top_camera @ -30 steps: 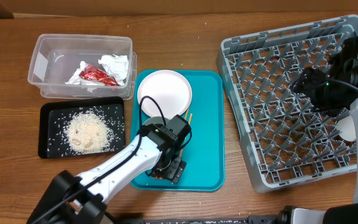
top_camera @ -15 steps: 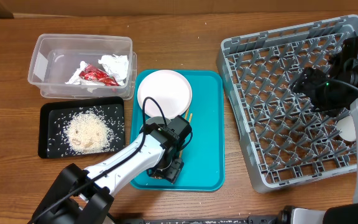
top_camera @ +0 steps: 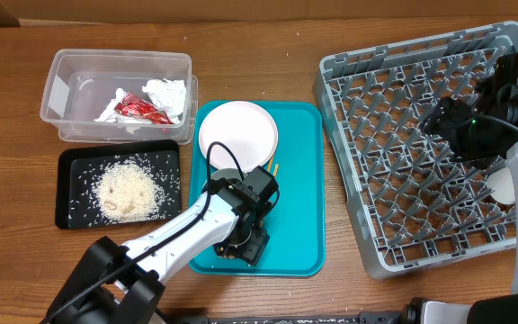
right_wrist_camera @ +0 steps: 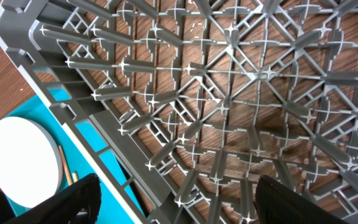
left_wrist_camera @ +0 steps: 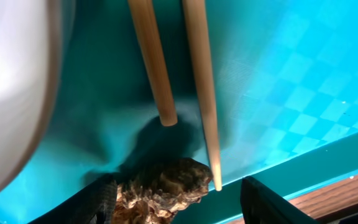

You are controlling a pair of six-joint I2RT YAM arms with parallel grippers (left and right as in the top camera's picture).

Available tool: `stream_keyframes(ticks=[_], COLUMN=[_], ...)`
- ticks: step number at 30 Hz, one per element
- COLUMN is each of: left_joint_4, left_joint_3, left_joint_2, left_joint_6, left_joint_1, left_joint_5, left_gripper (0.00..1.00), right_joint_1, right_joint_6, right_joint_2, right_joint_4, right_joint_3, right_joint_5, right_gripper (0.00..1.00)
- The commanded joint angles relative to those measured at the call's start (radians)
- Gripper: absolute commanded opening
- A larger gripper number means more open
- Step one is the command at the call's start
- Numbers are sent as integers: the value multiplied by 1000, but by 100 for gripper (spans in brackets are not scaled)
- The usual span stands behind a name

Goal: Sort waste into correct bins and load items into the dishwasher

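In the left wrist view a small brown food scrap (left_wrist_camera: 160, 186) lies on the teal tray (left_wrist_camera: 278, 81) at the tips of two wooden chopsticks (left_wrist_camera: 199, 81). My left gripper (left_wrist_camera: 179, 200) is low over the tray's near end and straddles the scrap. Its left finger (left_wrist_camera: 101, 199) touches the scrap, while the right finger (left_wrist_camera: 263, 200) stands apart from it, so the jaws are open. A white plate (top_camera: 238, 132) sits at the tray's far end. My right gripper (right_wrist_camera: 173, 205) hovers open over the grey dish rack (top_camera: 403, 171), holding nothing.
The clear tub (top_camera: 70, 90) at the back left holds white napkins (top_camera: 167, 93) and a red wrapper (top_camera: 140, 110). In front of it, the black tray (top_camera: 70, 171) holds rice (top_camera: 126, 191). A white dish (top_camera: 504, 189) sits in the rack's right side.
My left gripper's jaws have narrowed around the brown scrap, and the arm has barely shifted. The right arm has stayed still.
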Motion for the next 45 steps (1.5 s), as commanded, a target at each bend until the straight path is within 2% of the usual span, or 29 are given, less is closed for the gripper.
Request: stream_keyframes(ticks=[1,9,20,22,23,24,27,35,39,45], left_joint_4=[1,-3,-4,-3,-1,2,17,24,19,16], left_joint_3=[-15,-29,-29,-29,-29,-29,-29,-31,-31,-14], left_joint_2=[4,4,4,4,4,4,4,54,71,70], left_joint_6=[2,-57,-117,-116,-117,-116,-116,-131,-135,-135], left_joint_1=[-6,-6,-6,-6,-6,-6,-6,-6,-6,-6], left_joint_5=[43,43,43,43,43,43,43,46,59,58], left_gripper=[65,62,39,43,55,57,54,53,41,31], right_joint_1=[4,4,4,4,4,4,4,4,4,4], right_joint_6=[-7,-7,-7,-7,-7,-7,-7,-7,-7,-7], right_joint_2=[-4,-4,-4,-4,-4,-4,-4,-4,-4,-4], right_joint_4=[6,6,6,6,6,6,6,6,6,5], right_joint_3=[-1,-1,-1,-1,-1,-1,-1,-1,-1,-1], right_joint_5=[-5,-5,-5,-5,-5,-5,-5,-5,-5,-5], right_gripper=[82,82,82,82,82,82,82,82,82,82])
